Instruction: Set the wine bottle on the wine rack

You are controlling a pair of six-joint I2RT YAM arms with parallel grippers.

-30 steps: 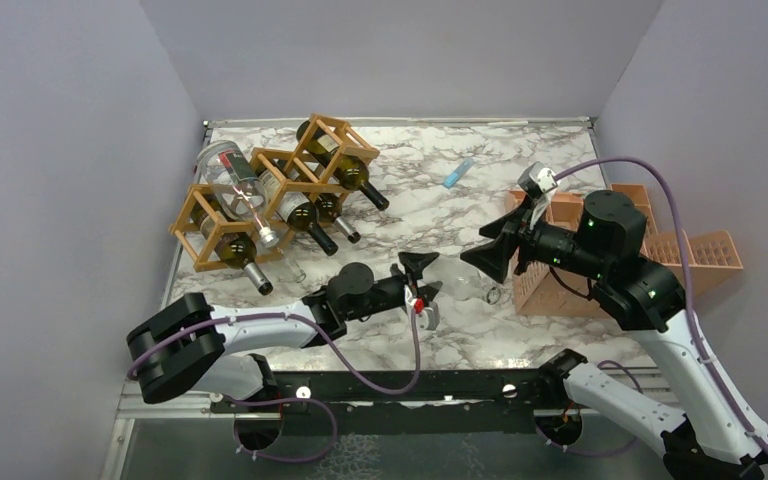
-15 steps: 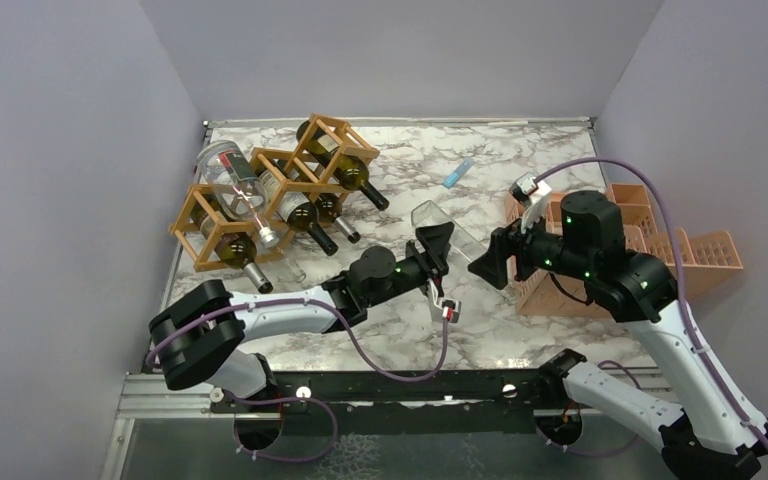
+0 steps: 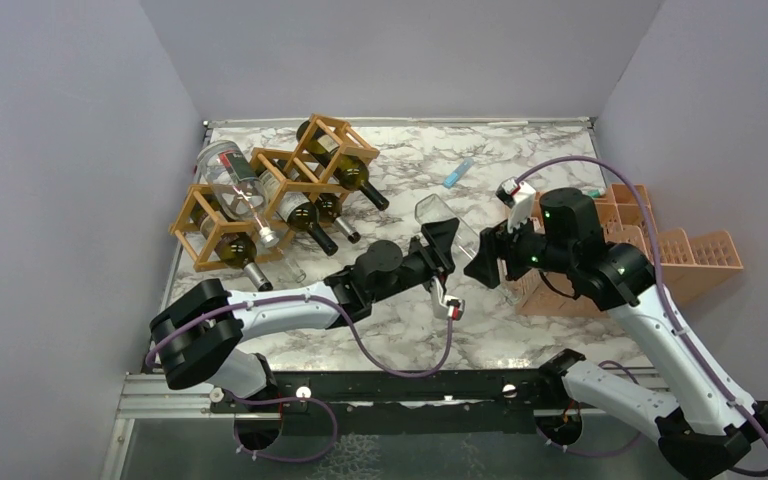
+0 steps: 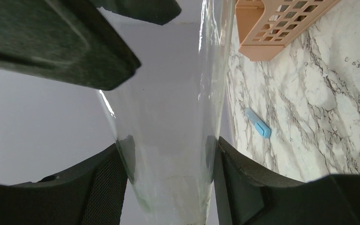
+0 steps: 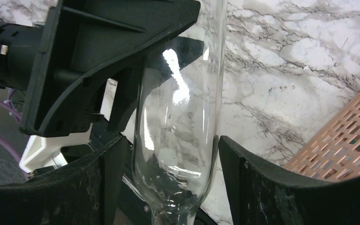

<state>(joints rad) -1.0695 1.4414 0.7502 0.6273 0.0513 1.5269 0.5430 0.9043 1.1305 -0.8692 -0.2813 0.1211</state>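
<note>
Rack: far left of the table, dark bottles in most cells.
Bottle: clear glass, tilted, aloft mid-table between the arms.
Left gripper: clamped on the bottle.
Right gripper: still closing on it.
Handover: probably best that left lets go only once right's grip is firm.

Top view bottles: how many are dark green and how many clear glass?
Dark green bottles: 4
Clear bottles: 2, perhaps a third, hard to tell
Total: 6 for sure
</note>
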